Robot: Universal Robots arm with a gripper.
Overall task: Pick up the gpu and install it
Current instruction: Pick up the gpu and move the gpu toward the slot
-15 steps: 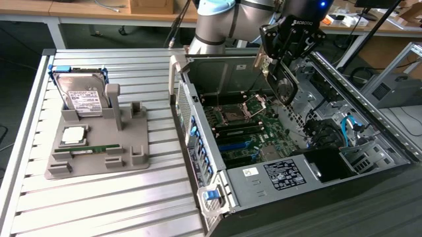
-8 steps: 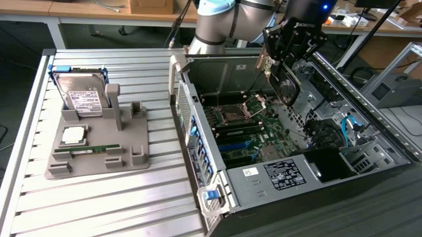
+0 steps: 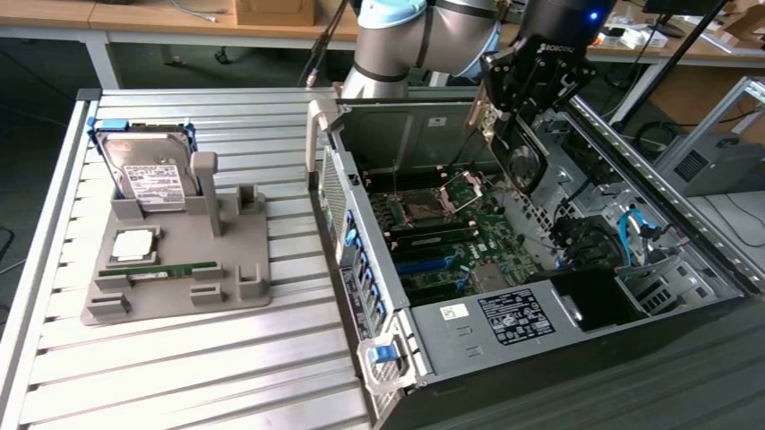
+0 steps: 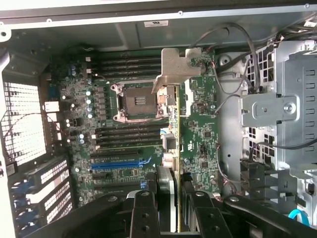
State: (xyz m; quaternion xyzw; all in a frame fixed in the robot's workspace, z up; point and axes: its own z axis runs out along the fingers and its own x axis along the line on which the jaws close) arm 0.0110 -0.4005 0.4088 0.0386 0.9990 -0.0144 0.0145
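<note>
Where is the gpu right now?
The gpu is gripped edge-on in the pincer, over the motherboard inside the open computer case on the exterior view's right, its silvery bracket beside the CPU socket.

You have soft, even overhead light on the slatted table [image 3: 179, 376] in the exterior view, while the open computer case [image 3: 407, 134] sinks into shade below the gripper [image 3: 517, 121]. From the wrist, the motherboard [image 4: 129, 148] beyond the jaws is dim but evenly lit. The gpu [image 4: 172, 106] clamped between them shows a pale sheen on its metal bracket, the drive cage [image 4: 277, 109] beside them glares whitish, and the fingers [image 4: 143, 208] are almost black.
</note>
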